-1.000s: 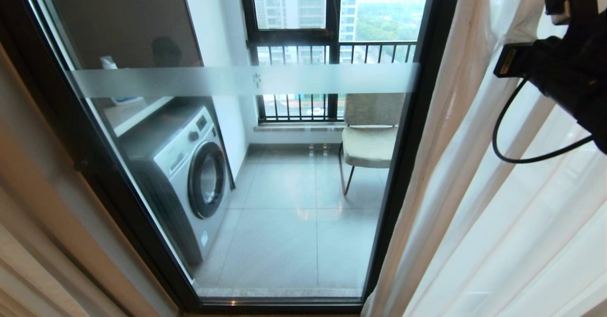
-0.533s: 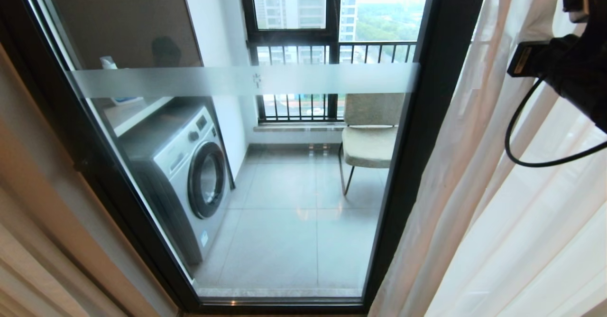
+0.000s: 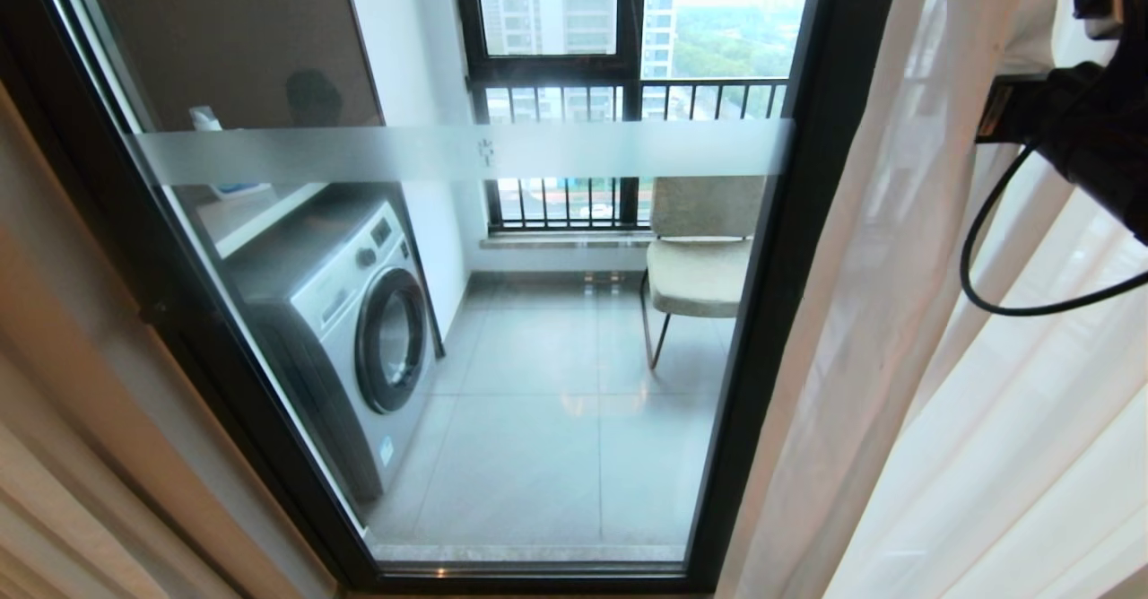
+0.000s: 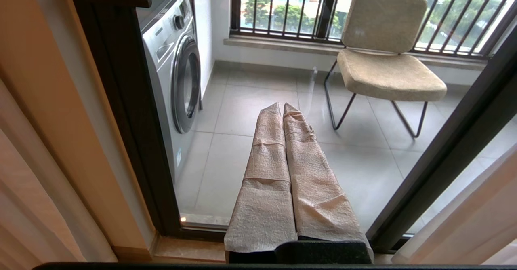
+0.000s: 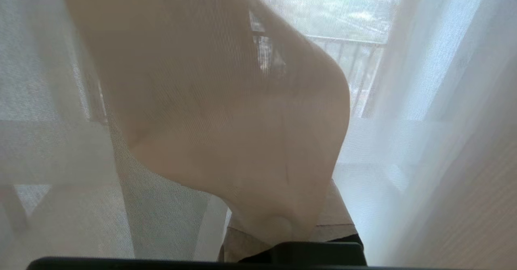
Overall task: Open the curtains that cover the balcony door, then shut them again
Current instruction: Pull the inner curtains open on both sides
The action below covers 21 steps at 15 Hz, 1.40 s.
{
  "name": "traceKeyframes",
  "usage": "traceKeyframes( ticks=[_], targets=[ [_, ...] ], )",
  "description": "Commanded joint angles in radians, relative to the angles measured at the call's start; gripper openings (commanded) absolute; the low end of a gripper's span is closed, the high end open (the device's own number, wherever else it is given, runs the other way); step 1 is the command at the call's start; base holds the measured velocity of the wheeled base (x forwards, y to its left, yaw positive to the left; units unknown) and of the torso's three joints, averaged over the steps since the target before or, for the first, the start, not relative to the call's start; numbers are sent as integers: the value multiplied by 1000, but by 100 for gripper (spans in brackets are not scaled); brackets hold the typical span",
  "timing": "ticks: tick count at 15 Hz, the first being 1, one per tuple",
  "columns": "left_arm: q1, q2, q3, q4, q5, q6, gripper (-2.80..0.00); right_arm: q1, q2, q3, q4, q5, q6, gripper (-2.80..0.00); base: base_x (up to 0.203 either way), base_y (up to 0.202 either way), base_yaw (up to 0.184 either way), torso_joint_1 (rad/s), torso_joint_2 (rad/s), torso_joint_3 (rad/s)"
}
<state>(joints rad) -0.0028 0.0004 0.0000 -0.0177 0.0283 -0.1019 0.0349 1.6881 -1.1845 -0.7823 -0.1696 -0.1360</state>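
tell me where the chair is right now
In the head view the chair stands on the balcony behind the balcony door, right of the washing machine, against the railing.

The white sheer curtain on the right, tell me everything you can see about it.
The sheer curtain is thin, see-through white cloth hanging in long soft folds on the right of the balcony door, its edge lying along the door's dark right frame. Daylight and railing bars show through it. The right gripper, jaws shut, is draped in a fold of the cloth near the top, where the folds bunch and pull toward it. The glass left of the curtain is uncovered.
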Motion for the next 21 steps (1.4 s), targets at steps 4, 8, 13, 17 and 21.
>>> traceKeyframes(
  ticks=[4, 8, 13, 17, 21],
  targets=[
    [1, 0, 0, -1, 1, -1, -280, -7, -1, 30, -6, -1, -1, -280, 0, 0, 0, 0, 0, 0],
    [1, 0, 0, -1, 1, -2, -280, -43, -1, 45, -8, 1, 4, -280, 0, 0, 0, 0, 0, 0],
    [0, 0, 0, -1, 1, -2, -280, -58, -5, 57, -9, 2, 4, -280, 0, 0, 0, 0, 0, 0],
    [1, 0, 0, -1, 1, -2, -280, -58, -5, 59, -9, 2, 4, -280, 0, 0, 0, 0, 0, 0],
    [1, 0, 0, -1, 1, -1, -280, -59, -7, 59, -9, 2, 4, -280, 0, 0, 0, 0, 0, 0]
  ],
)
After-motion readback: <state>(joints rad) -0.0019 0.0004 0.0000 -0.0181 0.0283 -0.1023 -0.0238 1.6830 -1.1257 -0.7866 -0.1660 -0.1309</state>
